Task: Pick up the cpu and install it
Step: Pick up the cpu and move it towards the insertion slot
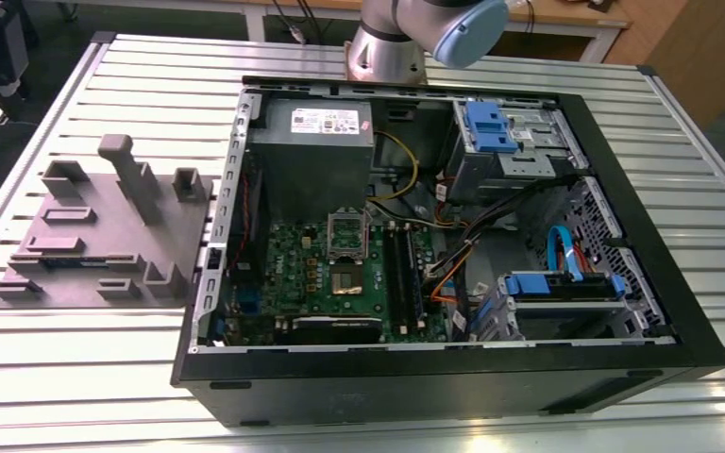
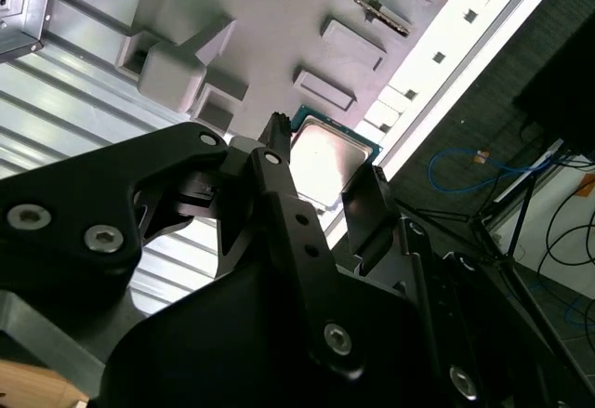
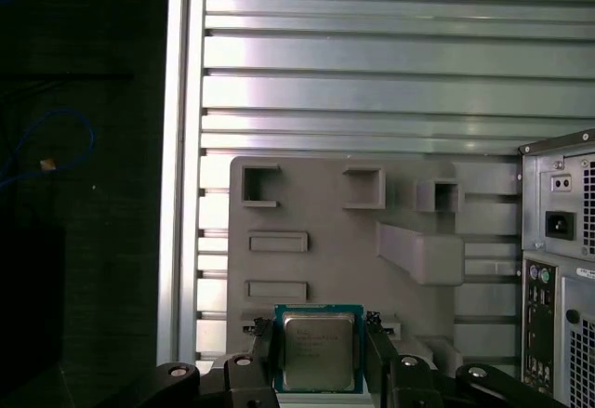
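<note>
- Clamped with the jaws on two opposite edges of the cpu [image 3: 319, 352], silver-grey metal top turned toward the camera in the first wrist view.
- Same grip in the second wrist view: cpu [image 2: 330, 159] pinched between the two black jaws, thin dark rim visible round the shiny top.
- Held up in the air above the grey moulded plate [image 3: 316, 204], clear of its surface, over one edge of it.
- Plate lying flat on the slatted metal desk [image 1: 86, 377], with upright blocks and shallow pockets, just beside the open computer case [image 1: 438, 396] on the exterior view's left.
- Inside the case: green motherboard [image 1: 337, 283] on the floor of the box, large grey box with a white label [image 1: 318, 142] beyond it, blue drive brackets [image 1: 495, 127] toward the exterior view's right.
- At the far side of the desk, behind the case: base of the arm [image 1: 388, 47], cut off by the exterior view's upper edge.
</note>
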Controlling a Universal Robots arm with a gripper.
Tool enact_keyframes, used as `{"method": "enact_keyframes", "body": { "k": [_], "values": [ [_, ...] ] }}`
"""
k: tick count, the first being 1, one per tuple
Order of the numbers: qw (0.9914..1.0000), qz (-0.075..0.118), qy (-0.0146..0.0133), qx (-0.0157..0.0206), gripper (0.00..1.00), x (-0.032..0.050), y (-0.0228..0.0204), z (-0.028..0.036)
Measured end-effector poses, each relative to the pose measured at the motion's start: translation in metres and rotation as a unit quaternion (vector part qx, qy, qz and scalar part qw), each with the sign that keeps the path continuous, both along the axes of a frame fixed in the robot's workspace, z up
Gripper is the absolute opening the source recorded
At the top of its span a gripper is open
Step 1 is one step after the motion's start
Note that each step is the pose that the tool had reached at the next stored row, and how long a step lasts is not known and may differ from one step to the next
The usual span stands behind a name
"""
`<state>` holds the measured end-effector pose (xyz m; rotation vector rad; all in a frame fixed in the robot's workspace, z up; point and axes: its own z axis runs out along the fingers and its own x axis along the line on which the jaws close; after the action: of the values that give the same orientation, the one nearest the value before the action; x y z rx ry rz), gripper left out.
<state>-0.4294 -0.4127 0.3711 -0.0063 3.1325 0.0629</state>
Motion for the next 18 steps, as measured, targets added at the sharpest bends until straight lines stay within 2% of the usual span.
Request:
{"method": "enact_keyframes", "body": {
  "k": [4, 18],
  "values": [
    [1.00000, 0.000, 0.0000, 0.0000, 0.47, 0.0000, 0.0000, 0.0023],
    [1.00000, 0.000, 0.0000, 0.0000, 0.47, 0.0000, 0.0005, 0.0171]
  ]
}}
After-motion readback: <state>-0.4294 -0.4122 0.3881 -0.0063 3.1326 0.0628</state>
